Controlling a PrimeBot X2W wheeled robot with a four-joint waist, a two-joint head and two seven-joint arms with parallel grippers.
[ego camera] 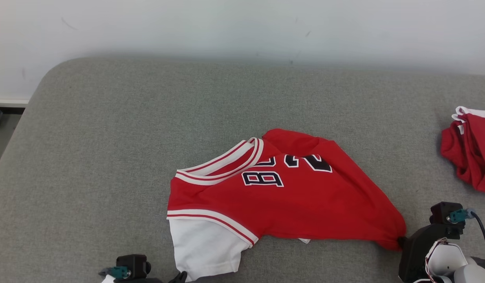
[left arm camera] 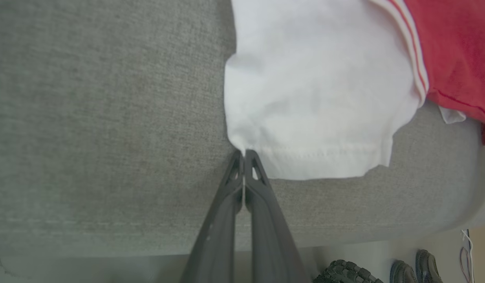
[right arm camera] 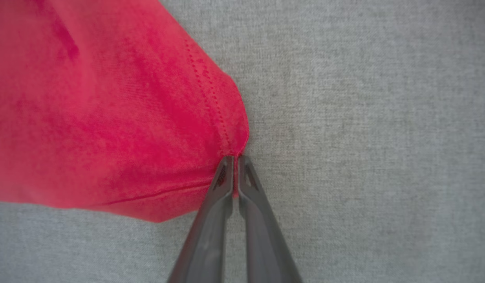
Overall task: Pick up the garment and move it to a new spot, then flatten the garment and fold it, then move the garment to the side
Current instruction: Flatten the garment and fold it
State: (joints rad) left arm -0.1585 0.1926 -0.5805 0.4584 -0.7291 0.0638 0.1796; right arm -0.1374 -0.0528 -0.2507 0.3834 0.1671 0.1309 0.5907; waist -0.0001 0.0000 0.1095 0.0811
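Note:
A red jersey-style garment [ego camera: 297,200] with white sleeves, striped trim and dark lettering lies rumpled on the grey cushion, near its front edge. My left gripper [left arm camera: 243,154] is shut on the hem corner of the white sleeve [left arm camera: 317,98]; in the head view that gripper [ego camera: 182,276] sits at the bottom edge under the sleeve. My right gripper [right arm camera: 235,159] is shut on the stitched red hem corner [right arm camera: 211,129], pulled to a point at the garment's lower right, where the gripper [ego camera: 401,240] meets the cloth in the head view.
The grey cushion [ego camera: 108,157] runs back to a white wall. A second red and white garment [ego camera: 470,153] lies bunched at the right edge. Below the cushion's front edge, shoes [left arm camera: 419,267] stand on the floor.

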